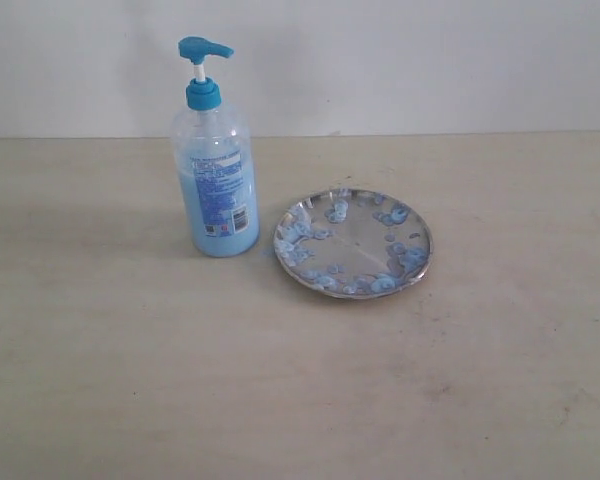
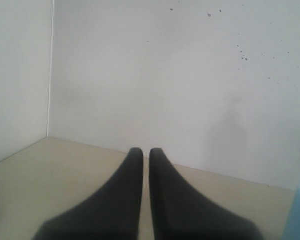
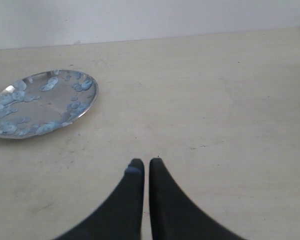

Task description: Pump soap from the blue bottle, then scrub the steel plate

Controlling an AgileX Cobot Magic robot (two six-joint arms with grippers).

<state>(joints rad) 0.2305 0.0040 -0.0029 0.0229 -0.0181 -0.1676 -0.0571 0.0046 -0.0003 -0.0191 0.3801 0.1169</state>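
My left gripper (image 2: 146, 151): the two dark fingers are pressed close together, with only a thin line between them. It holds nothing.
My right gripper (image 3: 146, 162): it is the same, fingers together and empty. One tip has a small blue smear on it.
Blue bottle (image 1: 217, 190): it stands straight up on the tabletop (image 1: 280, 400), on the left side in the exterior view. Its long side runs up and down.
Pump head (image 1: 202, 48): it sits at the very top of the bottle. Its spout points toward the plate's side.
Steel plate (image 1: 355, 240): it lies flat just beside the bottle, on the bottle's right. I think a small gap is between them.
Soap (image 1: 400, 255): pale blue blobs dot the plate, mostly around its rim.
Nearer arm for the bottle: my left one, I think. A pale blue blur at the edge of my left wrist view looks like the bottle, close by.
Nearer arm for the plate: my right one. The plate (image 3: 50, 100) lies ahead of that gripper and off to one side.
What the next move needs: I think my left gripper must go above the pump head and push straight down.
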